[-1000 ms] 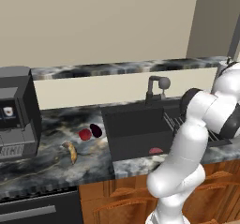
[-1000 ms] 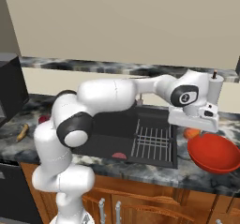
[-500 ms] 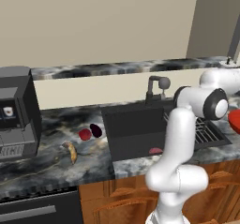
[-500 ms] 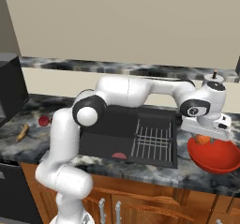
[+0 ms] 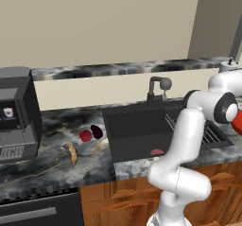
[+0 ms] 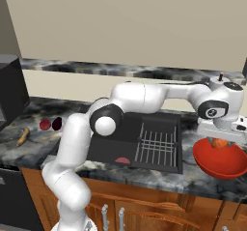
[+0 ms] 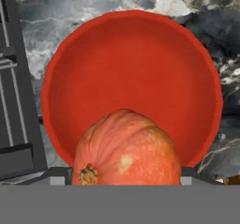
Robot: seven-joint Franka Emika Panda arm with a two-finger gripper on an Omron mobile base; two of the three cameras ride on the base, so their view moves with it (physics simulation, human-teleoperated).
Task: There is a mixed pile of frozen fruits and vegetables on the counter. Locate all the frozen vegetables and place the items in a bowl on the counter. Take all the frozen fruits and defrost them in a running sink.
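Tool: the tool (image 6: 219, 139) hangs directly above the red bowl, at the far right end of the arm's reach; it is clenched on the pumpkin, whose orange body sits between the fingers.
Pumpkin: the pumpkin (image 7: 125, 149) is held over the bowl, stem end toward the camera in the hand view; in the right base view it (image 6: 220, 143) sits just above the bowl rim, at the bowl's 12 o'clock.
Bowl: the red bowl (image 7: 131, 59) rests on the marbled surface (image 6: 202, 174), just beside the sink at the sink's 3 o'clock; it holds nothing inside.
Sink: the dark sink (image 5: 137, 130) lies in the middle of the surface, with a drain rack (image 6: 157, 140) on its right half and a faucet (image 5: 158, 85) at its 12 o'clock.
Item in sink: one reddish piece (image 6: 122, 161) lies on the basin floor near the front wall; its kind cannot be told.
Remaining pile: on the surface at the sink's 9 o'clock lie a red round fruit (image 5: 85, 135) and a dark purple item (image 5: 97, 131), touching or nearly so; a yellow-brown elongated item (image 5: 72, 153) lies near them at their 7 o'clock.
Appliance: a dark coffee machine (image 5: 16, 114) stands at the left end of the surface.
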